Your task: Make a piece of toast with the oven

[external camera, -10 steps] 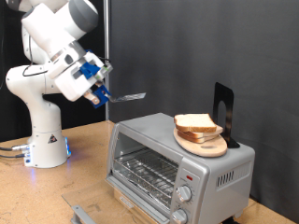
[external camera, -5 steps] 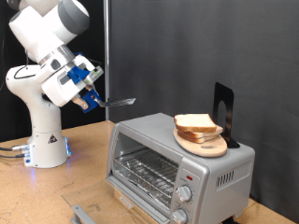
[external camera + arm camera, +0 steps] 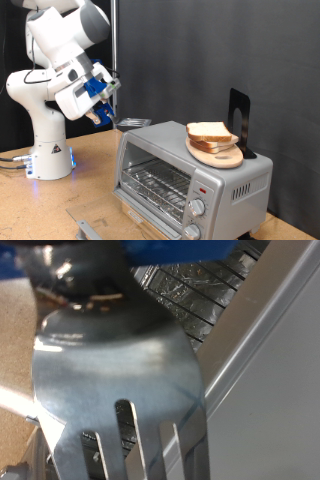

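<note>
Two slices of bread (image 3: 212, 132) sit stacked on a round wooden plate (image 3: 219, 155) on the right part of the oven's top, in front of a dark upright stand (image 3: 238, 121). Which of them is the piece of toast the task means cannot be told, and both look pale and unbrowned. The oven (image 3: 190, 180) stands on the bench (image 3: 80, 190) at the exterior view's lower right. Its door (image 3: 130, 228) appears to hang open at the front, so the wire rack (image 3: 160, 184) inside is exposed, and nothing lies on that rack.

The gripper (image 3: 107, 112) hangs at the exterior view's left, just above and beside the oven's top left corner. Its fingers are clamped narrow on the handle of a slotted metal spatula (image 3: 120, 390). In the wrist view the spatula's broad head and slots fill the picture, with the oven's rack (image 3: 190, 290) and metal frame showing beyond them. In the exterior view the spatula (image 3: 130, 122) reaches out roughly level toward the oven's left edge, well apart from the bread on the far right of the top.

As a judgement: the oven is open and the tool is in hand, but no bread has gone in, and the two knobs (image 3: 196, 212) on the right panel look untouched. Loading, closing and toasting all remain.
</note>
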You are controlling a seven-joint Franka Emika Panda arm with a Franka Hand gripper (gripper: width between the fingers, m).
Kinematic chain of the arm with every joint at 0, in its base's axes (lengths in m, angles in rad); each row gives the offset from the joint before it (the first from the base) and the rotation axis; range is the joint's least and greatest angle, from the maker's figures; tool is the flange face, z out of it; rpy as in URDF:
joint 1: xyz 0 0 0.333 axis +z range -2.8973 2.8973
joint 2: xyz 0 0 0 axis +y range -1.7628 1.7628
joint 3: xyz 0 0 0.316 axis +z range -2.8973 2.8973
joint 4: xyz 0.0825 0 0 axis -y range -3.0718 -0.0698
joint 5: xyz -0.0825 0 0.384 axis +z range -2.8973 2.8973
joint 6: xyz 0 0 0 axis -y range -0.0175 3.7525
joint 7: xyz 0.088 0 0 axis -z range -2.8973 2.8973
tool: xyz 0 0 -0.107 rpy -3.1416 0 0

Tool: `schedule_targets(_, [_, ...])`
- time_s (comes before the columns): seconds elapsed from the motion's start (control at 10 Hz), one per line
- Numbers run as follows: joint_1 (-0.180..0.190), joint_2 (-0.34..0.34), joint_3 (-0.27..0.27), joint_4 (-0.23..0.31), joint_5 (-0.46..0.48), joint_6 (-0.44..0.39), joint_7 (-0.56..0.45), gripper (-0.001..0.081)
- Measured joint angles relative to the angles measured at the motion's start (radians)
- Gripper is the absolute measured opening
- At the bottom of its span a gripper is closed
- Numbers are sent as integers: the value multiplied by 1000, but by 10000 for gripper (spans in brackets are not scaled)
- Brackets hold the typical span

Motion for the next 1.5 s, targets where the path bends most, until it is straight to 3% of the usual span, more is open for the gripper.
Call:
schedule_targets(0.2, [0, 73, 29, 52, -14, 12, 36, 331])
schedule_targets(0.5, [10, 145, 75, 83, -6, 101, 30, 331])
schedule_targets(1.0, [51, 173, 108, 91, 32, 150, 1, 331])
schedule_targets(1.5, [57, 194, 157, 92, 41, 198, 25, 331])
